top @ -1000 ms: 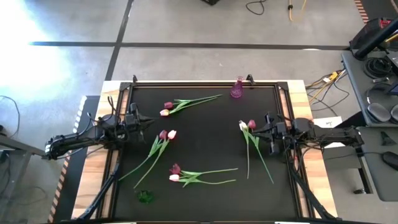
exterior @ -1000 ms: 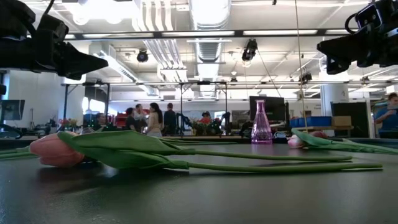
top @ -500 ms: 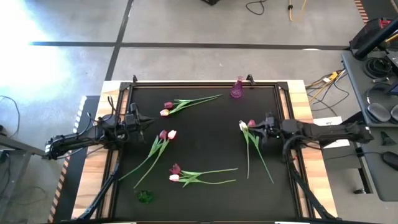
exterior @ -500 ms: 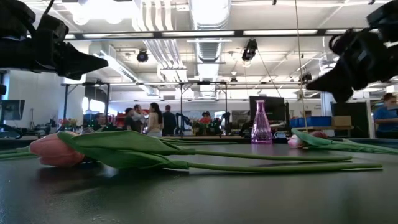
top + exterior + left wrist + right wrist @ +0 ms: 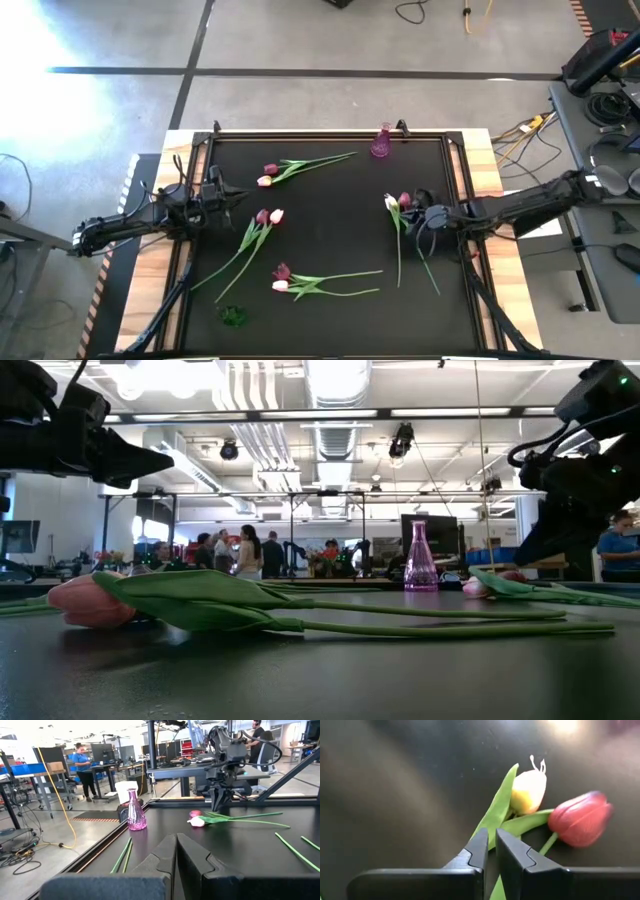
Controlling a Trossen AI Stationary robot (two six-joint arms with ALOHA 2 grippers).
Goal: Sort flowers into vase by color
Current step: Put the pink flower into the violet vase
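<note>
The right gripper (image 5: 414, 211) sits right of centre in the high view, lowered over a pair of tulips; its jaws are nearly together with only a thin slit between them and clamp nothing. In the right wrist view the fingertips (image 5: 481, 840) point at a green leaf just beside a pale tulip (image 5: 529, 791) and a magenta tulip (image 5: 581, 818), whose heads lie side by side on the black table (image 5: 340, 190). The left gripper (image 5: 232, 199) waits at the left-centre of the high view, above the table, jaws pressed together and empty. Three more pairs of tulips lie on the table: one pair (image 5: 267, 175) at upper centre-left, one pair (image 5: 269, 216) at centre-left, and one pair (image 5: 281, 278) at lower centre. A pink glass vase (image 5: 381, 142) stands upright at the upper edge of the table, right of centre. A small green glass object (image 5: 233, 316) sits at the lower left of the table. People stand in the room behind the table in the low view.
</note>
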